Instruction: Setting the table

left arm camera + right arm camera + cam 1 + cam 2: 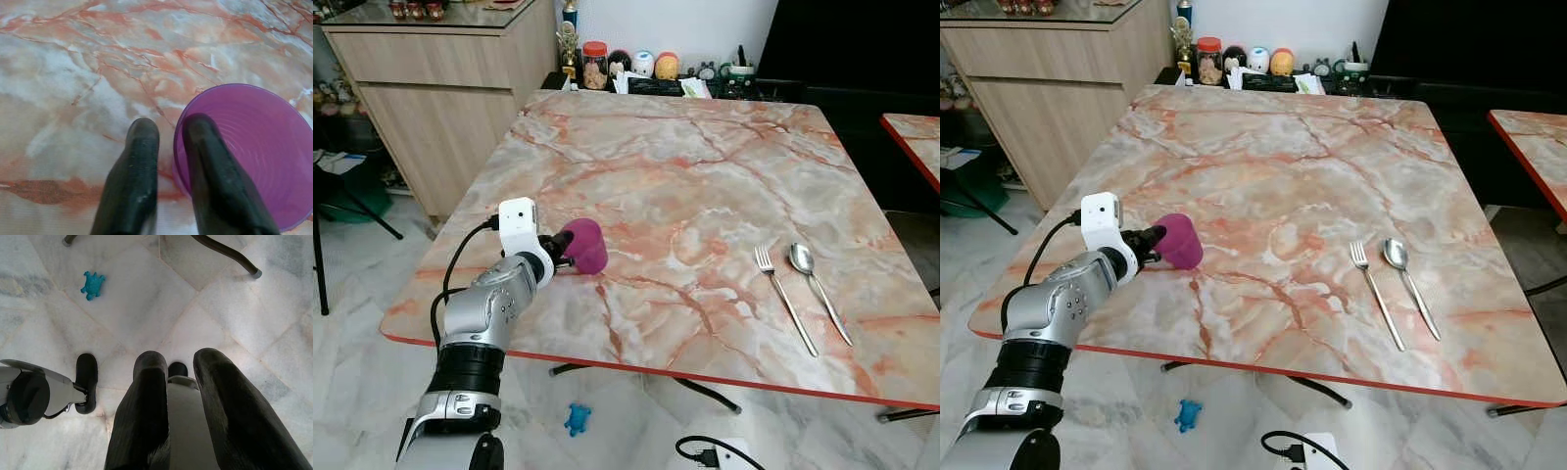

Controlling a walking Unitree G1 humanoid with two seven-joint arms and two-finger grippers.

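Purple cup (584, 245): translucent plastic, ribbed inside, tipped on side above near-left part of marble table (705, 176), mouth facing left gripper (168, 142); rim pinched, one finger inside, one outside. Fork (783, 297) and spoon (817, 288): silver, flat, side by side near right front edge, handles toward front, fork left of spoon, slightly apart.

Pink-veined marble table (705, 147), pale wood cabinet (440, 88), white marble floor (352, 294).

My head's two eyes look forward and down, sharing the marble table (705, 176). My left wrist camera sits close above it. My right wrist camera faces the floor (146, 308)
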